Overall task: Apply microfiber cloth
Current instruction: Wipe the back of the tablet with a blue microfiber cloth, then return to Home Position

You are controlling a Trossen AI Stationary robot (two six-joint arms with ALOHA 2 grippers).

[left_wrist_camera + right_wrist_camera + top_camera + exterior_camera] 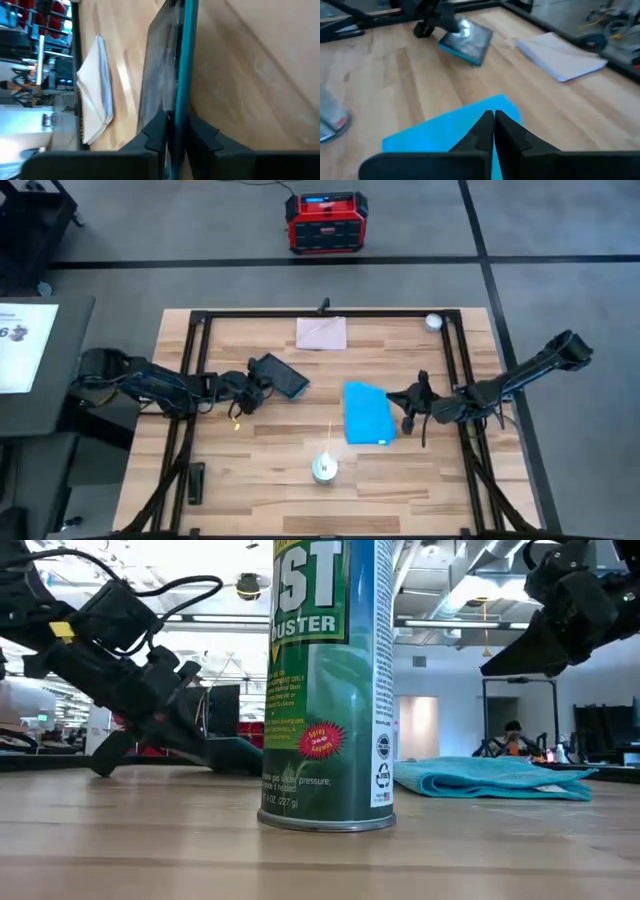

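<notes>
We see microfiber cloth (pixel 367 413) lying flat on wooden table (pixel 250 470), right of centre, well apart from tablet (pixel 279 375). Right gripper (pixel 493 131) hovers just above cloth's right edge, fingers pressed together, nothing between them. Left gripper (pixel 172 131) clamps near edge of tablet with teal rim, one side lifted from table. We note pale folded sheet (pixel 321 333) at far edge, beyond tablet. Duster can (pixel 329 685) stands upright at near edge, in front of cloth.
</notes>
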